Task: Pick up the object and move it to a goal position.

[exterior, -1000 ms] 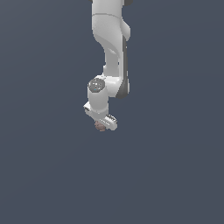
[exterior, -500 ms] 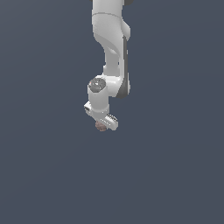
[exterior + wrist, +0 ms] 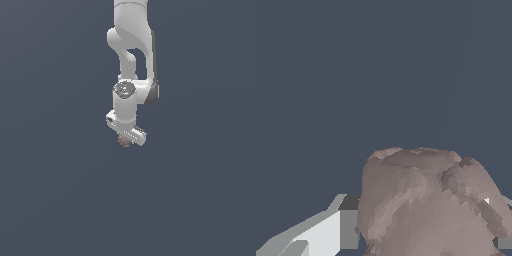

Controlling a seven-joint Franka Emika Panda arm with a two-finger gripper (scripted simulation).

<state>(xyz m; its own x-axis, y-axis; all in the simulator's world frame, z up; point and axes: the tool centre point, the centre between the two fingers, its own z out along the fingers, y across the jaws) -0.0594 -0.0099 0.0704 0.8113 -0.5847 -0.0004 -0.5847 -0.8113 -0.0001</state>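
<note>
While it fills the wrist view close up, the lumpy brownish-pink object sits pinched between the fingers of the white gripper — its jaws closed on it — beneath the arm, against plain dark grey.

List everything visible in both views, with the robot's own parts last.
blob: one, brownish-pink, lumpy, between the jaws; in the exterior view it peeks out just below the gripper.
background: plain dark grey-blue all around; no goal marker visible.
arm: one, white, coming down from the top of the exterior view.
gripper: one, white; a pale finger shows beside the blob in the wrist view; it appears shut on the blob.
</note>
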